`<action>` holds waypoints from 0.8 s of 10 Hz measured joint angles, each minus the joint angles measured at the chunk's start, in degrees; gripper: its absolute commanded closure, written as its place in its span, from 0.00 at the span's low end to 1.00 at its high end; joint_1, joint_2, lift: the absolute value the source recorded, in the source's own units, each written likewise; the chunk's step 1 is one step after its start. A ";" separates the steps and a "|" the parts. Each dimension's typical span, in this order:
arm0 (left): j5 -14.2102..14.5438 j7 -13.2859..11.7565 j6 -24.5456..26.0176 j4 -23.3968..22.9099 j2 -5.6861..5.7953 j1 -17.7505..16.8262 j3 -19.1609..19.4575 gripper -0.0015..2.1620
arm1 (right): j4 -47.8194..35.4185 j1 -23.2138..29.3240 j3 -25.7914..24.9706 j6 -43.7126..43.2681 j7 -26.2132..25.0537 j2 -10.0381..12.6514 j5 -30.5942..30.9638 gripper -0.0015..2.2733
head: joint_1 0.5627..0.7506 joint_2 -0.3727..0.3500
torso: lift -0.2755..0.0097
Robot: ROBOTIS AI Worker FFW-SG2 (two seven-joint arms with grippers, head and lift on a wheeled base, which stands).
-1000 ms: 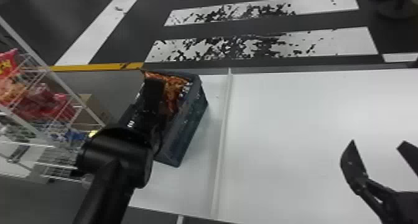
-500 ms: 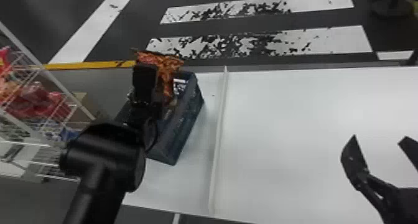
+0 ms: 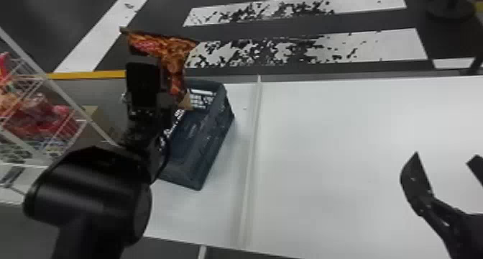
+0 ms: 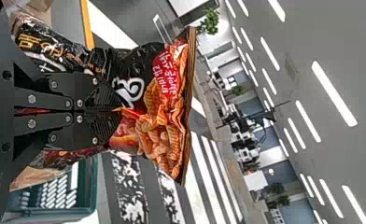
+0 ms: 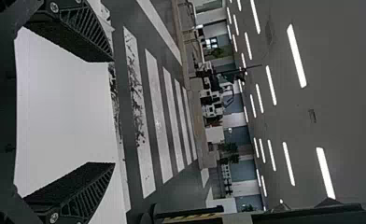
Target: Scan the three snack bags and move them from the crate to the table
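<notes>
Nearest the head camera, the left arm [image 3: 90, 193] enters from the bottom edge and extends forward toward the crate. The right gripper [image 3: 446, 156] is at the right edge of the head view, above the white table [image 3: 334, 175]. Its two fingers stand wide apart and hold nothing.

A pale raised strip [image 3: 250, 150] crosses the table from near edge to far edge. Left of the strip, the dark blue-grey crate [image 3: 205, 143] rests on the table, set at an angle to it. Pale slots show inside its far end.

The left gripper [image 3: 152, 75] is at the far left part of the crate, raised above the rim. In the left wrist view, the left gripper [image 4: 118, 109] is closed, with its fingertips pinched on the snack bag [image 3: 161, 48]. The bag is orange, red and black, and hangs roughly upright with its flat crimped edge uppermost. It is clear of the table. Whether any of it sits directly over the crate cannot be told.

Left of the crate stands a white wire rack [image 3: 64, 94] holding red snack packages [image 3: 39, 114], with a cardboard box [image 3: 90, 118] beside it. Beyond the table, the dark floor [image 3: 363, 19] carries worn white stripes. Farthest off, both wrist views record rows of ceiling lights [image 4: 333, 93].
</notes>
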 measured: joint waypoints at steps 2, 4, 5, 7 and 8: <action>6.29 -4.31 1.74 -4.08 -0.68 1.03 0.15 0.99 | -0.25 -0.07 -0.83 -0.62 0.00 0.15 -0.55 0.04 | 0.70 0.75 | 0.75; 13.39 -12.80 3.25 -4.30 -2.29 0.84 -0.72 0.99 | -0.95 -0.16 -1.56 -0.76 0.00 0.29 -0.80 0.04 | 0.70 0.61 | 0.75; 15.80 -18.33 3.36 -2.46 -2.97 0.29 -2.51 0.99 | -1.28 -0.34 -1.74 -0.76 0.00 0.37 -0.87 0.04 | 0.70 0.52 | 0.75; 17.69 -27.28 3.32 4.84 -4.22 -1.85 -9.07 0.99 | -1.56 -0.85 -1.82 -0.78 0.00 0.48 -1.03 0.04 | 0.70 0.39 | 0.75; 17.75 -28.82 3.15 8.97 -4.76 -3.17 -12.81 0.99 | -1.60 -1.04 -1.93 -1.01 0.00 0.48 -1.17 0.04 | 0.70 0.31 | 0.75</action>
